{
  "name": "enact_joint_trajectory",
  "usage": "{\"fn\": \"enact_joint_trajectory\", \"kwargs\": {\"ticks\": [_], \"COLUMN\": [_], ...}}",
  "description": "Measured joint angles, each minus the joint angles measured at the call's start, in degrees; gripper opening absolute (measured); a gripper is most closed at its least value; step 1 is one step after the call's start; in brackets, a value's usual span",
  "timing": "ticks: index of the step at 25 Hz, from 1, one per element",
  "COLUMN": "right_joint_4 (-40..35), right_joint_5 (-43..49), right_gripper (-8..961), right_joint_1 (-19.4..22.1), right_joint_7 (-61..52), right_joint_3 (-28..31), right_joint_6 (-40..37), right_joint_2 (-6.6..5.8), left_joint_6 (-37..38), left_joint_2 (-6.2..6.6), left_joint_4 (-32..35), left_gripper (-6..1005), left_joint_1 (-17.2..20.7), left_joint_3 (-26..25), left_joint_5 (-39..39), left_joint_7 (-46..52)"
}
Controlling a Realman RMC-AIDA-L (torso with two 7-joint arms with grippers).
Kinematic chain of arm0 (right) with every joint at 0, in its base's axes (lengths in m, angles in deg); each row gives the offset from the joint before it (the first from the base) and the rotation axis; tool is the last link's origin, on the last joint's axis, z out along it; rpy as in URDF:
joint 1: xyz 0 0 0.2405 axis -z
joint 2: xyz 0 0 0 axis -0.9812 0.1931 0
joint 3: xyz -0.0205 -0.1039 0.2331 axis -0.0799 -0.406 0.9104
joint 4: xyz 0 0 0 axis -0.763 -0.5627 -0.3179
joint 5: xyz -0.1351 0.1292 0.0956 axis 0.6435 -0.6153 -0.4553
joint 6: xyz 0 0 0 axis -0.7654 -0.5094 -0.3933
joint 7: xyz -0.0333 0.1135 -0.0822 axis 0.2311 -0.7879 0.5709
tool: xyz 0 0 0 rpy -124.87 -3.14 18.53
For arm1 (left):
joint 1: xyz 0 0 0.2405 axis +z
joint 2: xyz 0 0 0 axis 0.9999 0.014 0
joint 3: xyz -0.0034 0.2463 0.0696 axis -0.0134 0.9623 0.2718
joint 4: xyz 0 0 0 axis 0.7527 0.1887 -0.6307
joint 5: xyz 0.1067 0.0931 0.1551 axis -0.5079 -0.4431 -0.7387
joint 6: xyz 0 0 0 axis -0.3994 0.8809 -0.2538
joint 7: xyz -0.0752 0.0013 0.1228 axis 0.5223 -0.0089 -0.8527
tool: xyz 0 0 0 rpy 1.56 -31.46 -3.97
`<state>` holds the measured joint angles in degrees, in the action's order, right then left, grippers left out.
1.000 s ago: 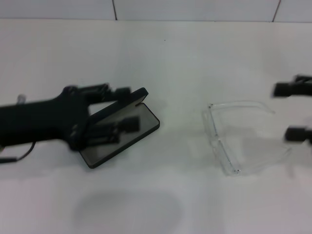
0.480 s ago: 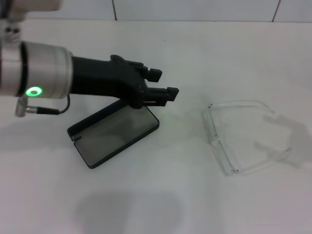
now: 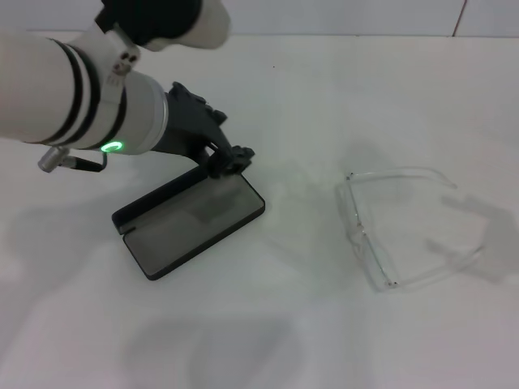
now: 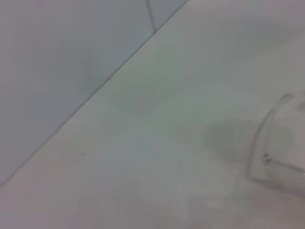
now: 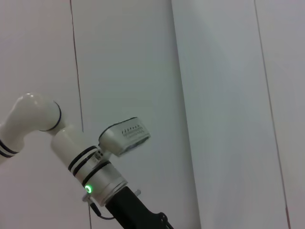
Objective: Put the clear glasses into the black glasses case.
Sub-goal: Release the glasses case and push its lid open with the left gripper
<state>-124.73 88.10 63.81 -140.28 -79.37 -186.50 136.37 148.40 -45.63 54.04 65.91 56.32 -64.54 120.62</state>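
Note:
The black glasses case [image 3: 195, 220] lies open left of the table's centre, grey lining up, with its lid [image 3: 154, 198] standing along the far-left side. My left gripper [image 3: 236, 156] hangs just above the case's far right corner, pointing down toward the table, on a white arm [image 3: 73, 89] with a green light. The clear glasses [image 3: 405, 228] rest on the table to the right, arms unfolded, well apart from the case. Part of the clear glasses [image 4: 271, 152] also shows in the left wrist view. My right gripper is out of view.
A white tabletop [image 3: 268, 324] carries both things and meets a tiled wall [image 3: 324, 14] at the back. The right wrist view looks at the wall and at my left arm [image 5: 90, 171] from afar.
The left arm has come down toward the case, the lid standing open. The right gripper, at the right edge a second ago, has left the head view. The glasses stayed put.

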Motion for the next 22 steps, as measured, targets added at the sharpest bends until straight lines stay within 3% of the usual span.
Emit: {"fn": "enact_joint_trajectory", "kwargs": {"ticks": [4, 13, 22], "right_joint_4": [0.5, 3.9, 5.7], "right_joint_5": [0.0, 0.1, 0.7], "right_gripper": [778, 777, 777], "right_joint_1": [-0.5, -2.4, -3.0], "right_joint_7": [0.5, 2.8, 3.7], "right_joint_3": [-0.2, -0.5, -0.5], "right_joint_6": [0.7, 2.0, 2.5], "right_joint_2": [-0.19, -0.83, -1.39], "left_joint_6": [1.7, 3.8, 1.0], "left_joint_2": [-0.02, -0.04, 0.03], "left_joint_4": [0.5, -2.9, -9.1], "left_gripper": [557, 531, 505], "left_joint_1": [-0.4, -1.4, -2.4], "left_joint_3": [3.2, 3.6, 3.0], "left_joint_5": [-6.6, -7.2, -8.0], "left_joint_7": [3.6, 4.5, 4.3]}}
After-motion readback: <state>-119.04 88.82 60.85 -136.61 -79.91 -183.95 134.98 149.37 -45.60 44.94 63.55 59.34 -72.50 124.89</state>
